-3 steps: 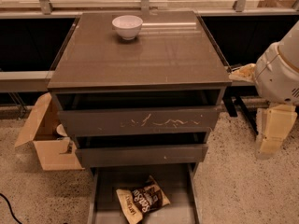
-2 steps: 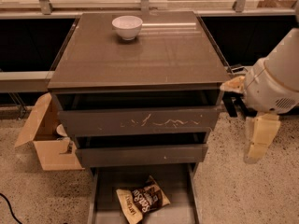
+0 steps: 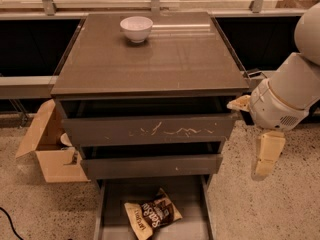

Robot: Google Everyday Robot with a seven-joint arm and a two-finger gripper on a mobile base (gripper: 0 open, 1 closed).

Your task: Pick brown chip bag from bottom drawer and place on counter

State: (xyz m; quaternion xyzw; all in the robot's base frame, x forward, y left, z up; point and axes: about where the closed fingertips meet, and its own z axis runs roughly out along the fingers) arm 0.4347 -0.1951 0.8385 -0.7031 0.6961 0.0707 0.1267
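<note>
1. Camera view, writing: the bag (image 3: pixel 152 216) has white lettering running askew across its dark-brown face, and I cannot make out the words. Its tan end also carries dark print that I cannot read.
2. The bag lies flat and crinkled on the floor of the bottom drawer (image 3: pixel 112 219), which stands pulled out at the foot of the cabinet. The bag sits about mid-width, with its tan end toward the lower left.
3. The gripper (image 3: pixel 265 161) hangs outside the cabinet on its right side. It points down beneath the white arm (image 3: pixel 290 91), at about the height of the middle drawer (image 3: pixel 150 165). It is wide open.
4. The bag is lower than the gripper and to its left, well apart from it. The drawer's right rail lies between them.
5. The counter (image 3: pixel 150 64) carries a white bowl (image 3: pixel 136 28) near its back edge.
6. The top drawer (image 3: pixel 100 130) has pale scratches across its front. A dark gap shows above its front and above the middle drawer's front.
7. An open cardboard box (image 3: pixel 47 151) stands on the speckled floor (image 3: pixel 45 209), left of the cabinet.
</note>
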